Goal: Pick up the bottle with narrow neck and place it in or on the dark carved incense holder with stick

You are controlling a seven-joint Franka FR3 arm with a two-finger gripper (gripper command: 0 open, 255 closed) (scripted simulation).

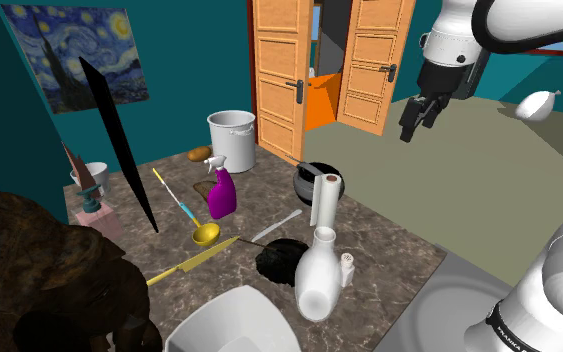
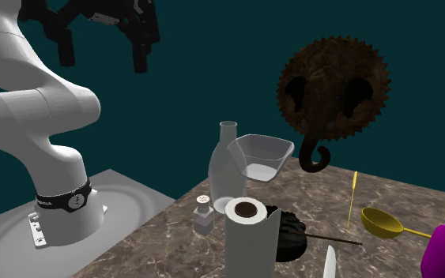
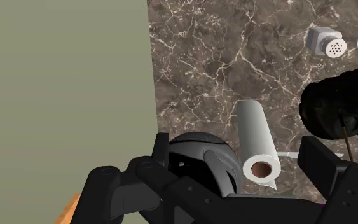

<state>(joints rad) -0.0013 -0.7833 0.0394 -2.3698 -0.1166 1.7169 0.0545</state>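
Two black fingers (image 2: 141,55) on my hand (image 2: 104,59) are spread wide with nothing between them, and the whole thing is hanging high in the air. Closest below it are a dark round pot (image 3: 199,159) and an upright white paper towel roll (image 3: 255,137). Both sit near the edge of the brown marble tabletop (image 3: 203,51), with olive floor (image 3: 63,83) past that edge.

Further out is the dark carved incense holder (image 1: 281,258), with a thin stick poking out of it. The white bottle with the fat body and narrow neck (image 1: 317,275) stands upright on the tabletop just beside that holder, well apart from my hand. A small white shaker (image 1: 348,268) sits just beside the bottle.
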